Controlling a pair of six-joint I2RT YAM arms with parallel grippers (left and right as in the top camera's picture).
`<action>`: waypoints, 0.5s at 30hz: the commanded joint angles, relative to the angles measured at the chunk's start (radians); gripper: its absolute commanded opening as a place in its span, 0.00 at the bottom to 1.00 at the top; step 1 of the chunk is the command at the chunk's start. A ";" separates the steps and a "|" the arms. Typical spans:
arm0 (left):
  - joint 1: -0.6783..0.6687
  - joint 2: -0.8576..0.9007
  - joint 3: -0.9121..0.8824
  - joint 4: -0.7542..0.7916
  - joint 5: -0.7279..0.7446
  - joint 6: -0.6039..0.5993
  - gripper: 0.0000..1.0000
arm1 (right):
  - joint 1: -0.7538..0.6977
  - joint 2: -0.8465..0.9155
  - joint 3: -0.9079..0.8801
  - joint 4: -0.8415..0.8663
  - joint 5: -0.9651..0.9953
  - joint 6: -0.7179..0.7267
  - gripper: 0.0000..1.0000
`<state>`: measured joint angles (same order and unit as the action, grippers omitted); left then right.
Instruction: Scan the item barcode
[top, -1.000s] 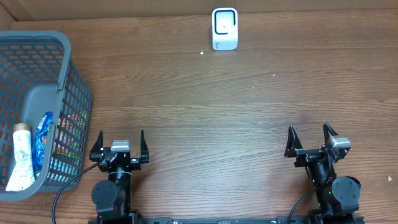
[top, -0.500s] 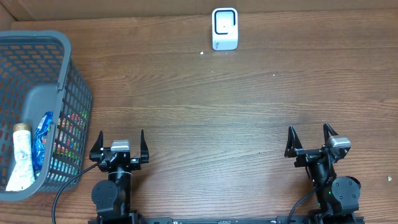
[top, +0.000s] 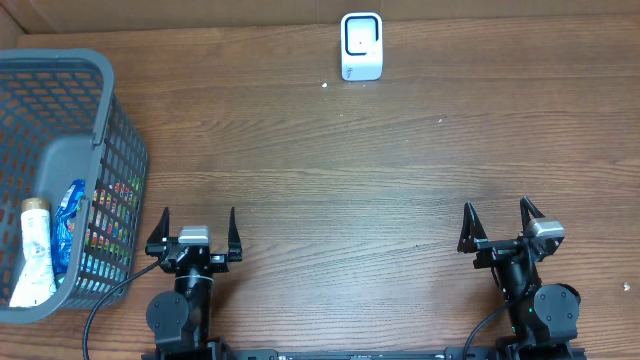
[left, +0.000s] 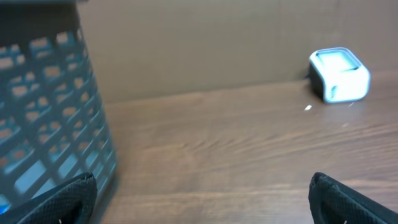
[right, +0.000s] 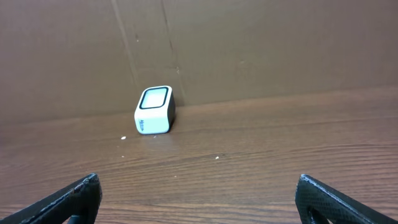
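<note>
Overhead cam looks down; both wrist cams low, share scanner (top: 361, 46).

Basket items (top: 35, 250) — half-hidden, indistinct

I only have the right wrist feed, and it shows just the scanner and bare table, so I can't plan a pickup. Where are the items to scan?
Observer: In a grey basket on the table's left side, left of the left pincer and not touching it.
Operator: What's inside?
Observer: A white tube with a tan cap, and a blue packet beside it.
Operator: Is the left pincer holding anything?
Observer: No, it is open and empty, above bare table.
</note>
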<state>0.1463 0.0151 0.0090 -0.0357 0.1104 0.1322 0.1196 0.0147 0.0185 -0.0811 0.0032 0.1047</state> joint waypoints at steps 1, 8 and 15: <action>0.002 -0.010 0.002 0.025 0.136 -0.036 1.00 | 0.005 -0.011 0.016 -0.001 -0.005 0.004 1.00; 0.002 0.019 0.165 -0.077 0.208 -0.070 1.00 | 0.003 0.020 0.202 -0.095 -0.005 -0.002 1.00; 0.002 0.259 0.540 -0.188 0.232 -0.069 1.00 | 0.003 0.214 0.471 -0.220 -0.051 -0.001 1.00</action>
<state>0.1463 0.1673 0.3862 -0.1791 0.3092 0.0795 0.1192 0.1436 0.3779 -0.2665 -0.0151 0.1043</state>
